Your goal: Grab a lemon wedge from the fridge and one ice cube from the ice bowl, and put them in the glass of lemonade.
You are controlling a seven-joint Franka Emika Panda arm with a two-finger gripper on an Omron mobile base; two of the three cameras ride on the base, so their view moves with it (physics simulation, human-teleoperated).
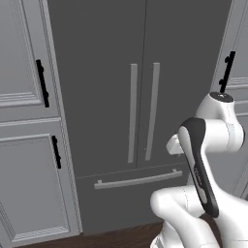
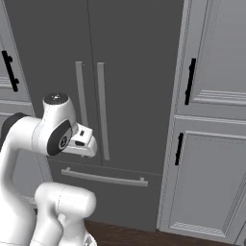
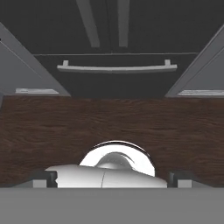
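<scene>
The fridge stands straight ahead, tall and dark grey, with both doors closed. Its two vertical bar handles stand on either side of the middle seam, and the drawer handle runs across below. The fridge also faces me in the right base view. My arm is folded in front of it, hand at about drawer height and pointing down. In the hand view my gripper is open, fingertips far apart with nothing between them, over the floor before the drawer handle. The lemon wedge is hidden behind the doors. The glass of lemonade and ice bowl are out of view.
Panelled grey cabinets with black handles flank the fridge on the left, and more cabinets stand on the right. Dark wooden floor lies between my base and the fridge drawer.
</scene>
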